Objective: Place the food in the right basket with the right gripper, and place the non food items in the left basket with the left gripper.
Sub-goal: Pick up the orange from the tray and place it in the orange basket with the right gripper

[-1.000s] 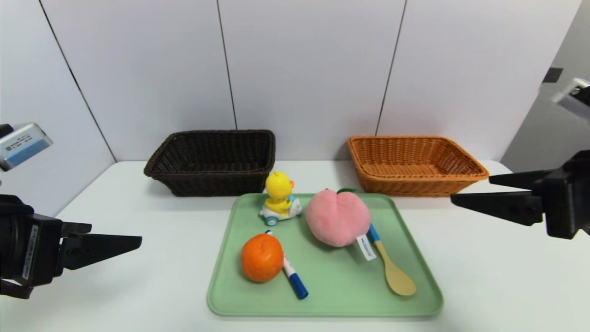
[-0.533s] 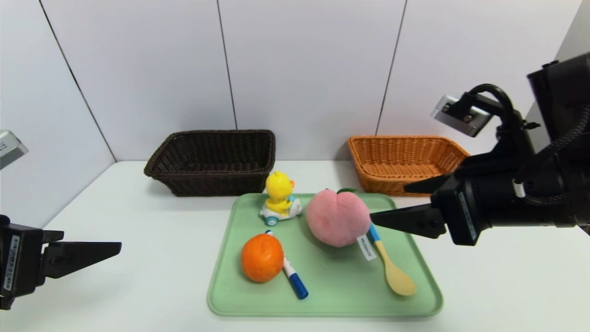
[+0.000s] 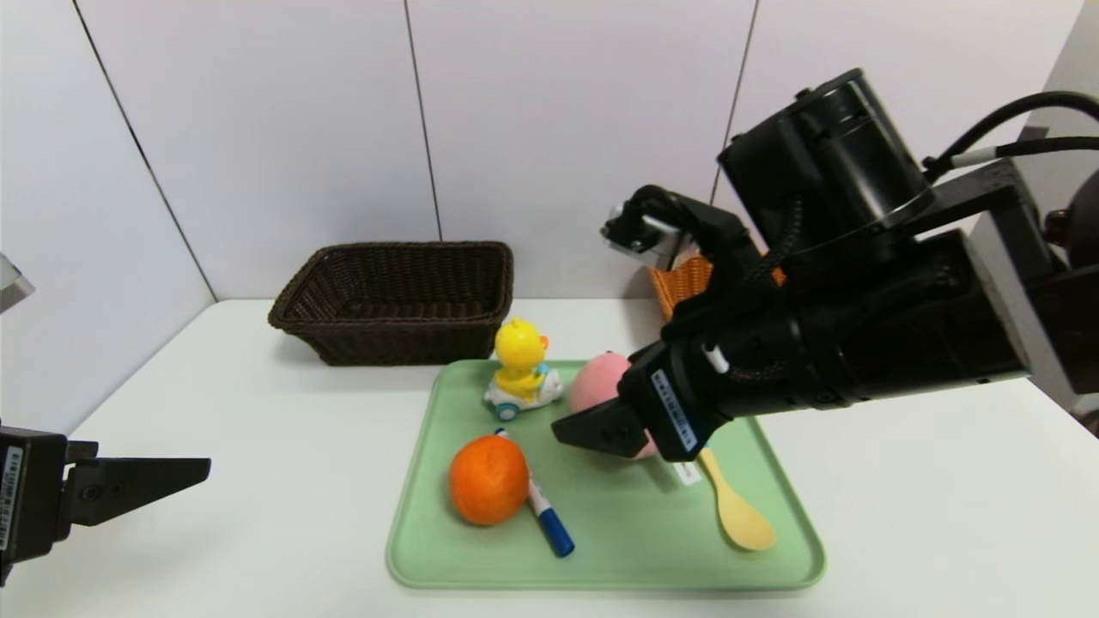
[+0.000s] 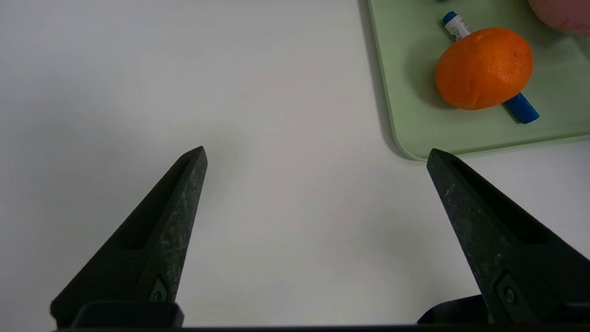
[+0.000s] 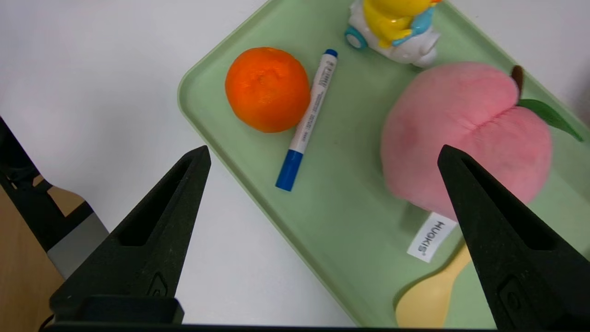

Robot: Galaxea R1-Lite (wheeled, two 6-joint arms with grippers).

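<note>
I'm holding my right gripper (image 5: 324, 146) wide open and unburdened above the green tray (image 3: 601, 577), where the orange (image 3: 489, 481) is sitting against the marker (image 5: 308, 121) near the plush peach (image 5: 465, 138). My left gripper (image 4: 317, 148) is hovering beside the tray, jaws spread, apparently gripping nothing.
</note>
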